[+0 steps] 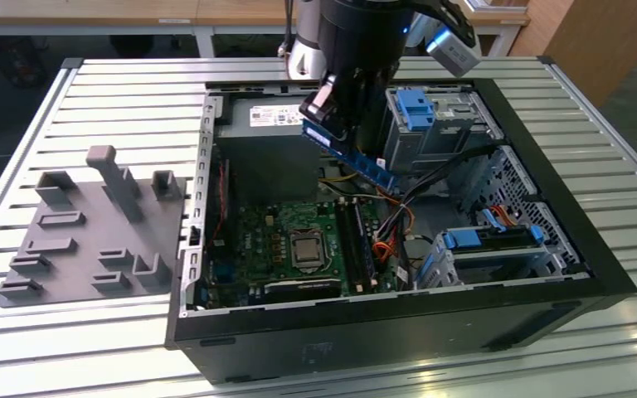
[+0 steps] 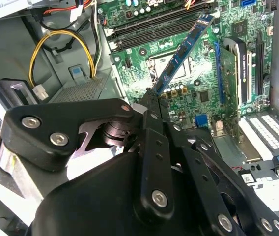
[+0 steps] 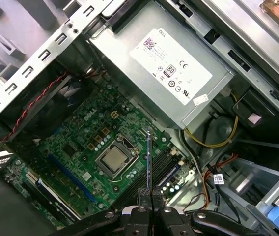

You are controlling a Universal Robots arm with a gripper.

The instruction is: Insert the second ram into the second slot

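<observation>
My slatted desk (image 1: 109, 91) carries the open computer case (image 1: 407, 332), which lies under my tool (image 1: 324, 112). Inside the case, below the tool, sits the green motherboard (image 1: 263, 240). My tool is clamped tight near the middle of the second ram (image 1: 352, 153), with the thin blue stick pinched between both fingers. The stick juts out past the fingertips at a tilt, hanging in the air above the board. The dark memory slots (image 2: 154, 29) lie beneath one of its ends, apart from it.
</observation>
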